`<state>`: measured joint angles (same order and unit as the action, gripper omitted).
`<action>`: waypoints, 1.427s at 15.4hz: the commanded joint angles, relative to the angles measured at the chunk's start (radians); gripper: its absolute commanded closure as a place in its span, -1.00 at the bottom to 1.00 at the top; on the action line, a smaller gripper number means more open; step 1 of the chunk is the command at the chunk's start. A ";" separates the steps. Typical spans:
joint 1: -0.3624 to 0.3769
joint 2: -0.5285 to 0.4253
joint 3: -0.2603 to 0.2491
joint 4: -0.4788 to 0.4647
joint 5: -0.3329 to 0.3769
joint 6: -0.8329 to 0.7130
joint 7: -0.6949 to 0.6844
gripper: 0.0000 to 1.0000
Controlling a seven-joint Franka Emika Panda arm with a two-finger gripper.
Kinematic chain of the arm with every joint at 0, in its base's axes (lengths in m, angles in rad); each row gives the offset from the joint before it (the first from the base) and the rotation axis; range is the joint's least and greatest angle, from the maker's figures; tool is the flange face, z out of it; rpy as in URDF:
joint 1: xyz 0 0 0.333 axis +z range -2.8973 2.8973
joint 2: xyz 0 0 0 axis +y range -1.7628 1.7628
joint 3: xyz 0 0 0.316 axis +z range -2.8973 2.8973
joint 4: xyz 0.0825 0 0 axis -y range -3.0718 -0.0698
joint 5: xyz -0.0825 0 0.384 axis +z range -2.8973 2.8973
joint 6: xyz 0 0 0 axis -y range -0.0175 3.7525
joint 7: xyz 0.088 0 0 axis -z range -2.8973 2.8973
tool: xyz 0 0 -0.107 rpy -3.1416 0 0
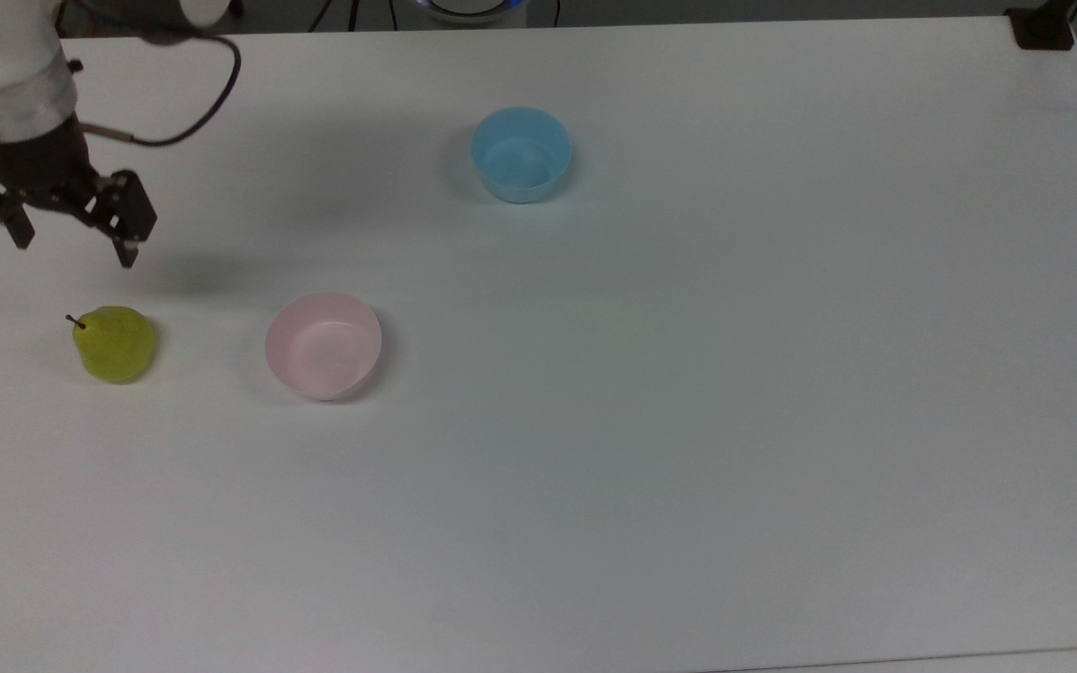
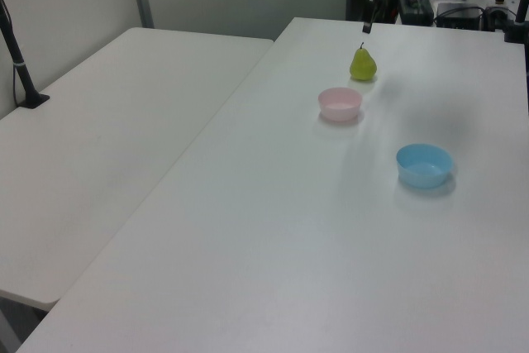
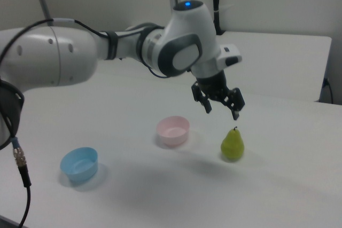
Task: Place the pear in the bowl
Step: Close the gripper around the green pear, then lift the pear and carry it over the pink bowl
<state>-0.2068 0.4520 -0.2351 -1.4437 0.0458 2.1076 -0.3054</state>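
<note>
A round light blue plastic bowl (image 1: 521,154) sat well apart on the white table (image 1: 688,421), blocking nothing. The small yellow-green pear (image 1: 114,343), dark stem up, stood upright beside the round pale pink plastic bowl (image 1: 323,345). The black two-finger gripper (image 1: 74,248) hung above the pear, spread wide, holding nothing

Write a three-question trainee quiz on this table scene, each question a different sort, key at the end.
1. True or false: the small yellow-green pear stands upright on the white table.
2. The pincer is: A) shut on the pear, B) open above the pear, C) inside a bowl.
3. Fill in: in the right view, the round pale pink plastic bowl sits between the pear and the ___ bowl.

Key: 1 true; 2 B; 3 light blue.
</note>
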 commanded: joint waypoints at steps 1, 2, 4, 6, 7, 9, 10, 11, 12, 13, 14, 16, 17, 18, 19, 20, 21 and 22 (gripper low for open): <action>-0.006 0.068 -0.020 0.023 0.043 0.043 0.048 -1.00; -0.006 0.086 -0.020 0.025 0.045 0.045 0.048 -1.00; 0.001 0.123 -0.018 0.023 0.057 0.112 0.055 -1.00; 0.007 0.146 -0.018 0.022 0.060 0.135 0.066 -1.00; 0.007 0.157 -0.018 0.022 0.059 0.140 0.065 -1.00; 0.009 0.166 -0.018 0.020 0.049 0.144 0.051 -1.00; 0.007 0.177 -0.018 0.016 0.051 0.147 0.049 -1.00; 0.007 0.194 -0.018 0.019 0.049 0.158 0.049 -1.00; 0.007 0.197 -0.018 0.016 0.046 0.169 0.048 -1.00; 0.009 0.200 -0.018 0.016 0.046 0.173 0.049 -1.00; 0.009 0.201 -0.018 0.014 0.046 0.175 0.049 -1.00; 0.007 0.218 -0.018 0.016 0.046 0.177 0.048 -0.72; 0.007 0.220 -0.018 0.016 0.045 0.177 0.046 -0.49; 0.009 0.220 -0.018 0.014 0.042 0.183 0.043 -0.13; 0.009 0.220 -0.018 0.014 0.040 0.196 0.042 0.32; 0.009 0.220 -0.018 0.014 0.040 0.198 0.042 0.60; 0.009 0.218 -0.018 0.014 0.042 0.198 0.043 0.79; 0.009 0.217 -0.018 0.017 0.042 0.196 0.045 0.82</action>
<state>-0.2073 0.6641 -0.2431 -1.4384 0.0860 2.2888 -0.2542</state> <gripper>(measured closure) 0.330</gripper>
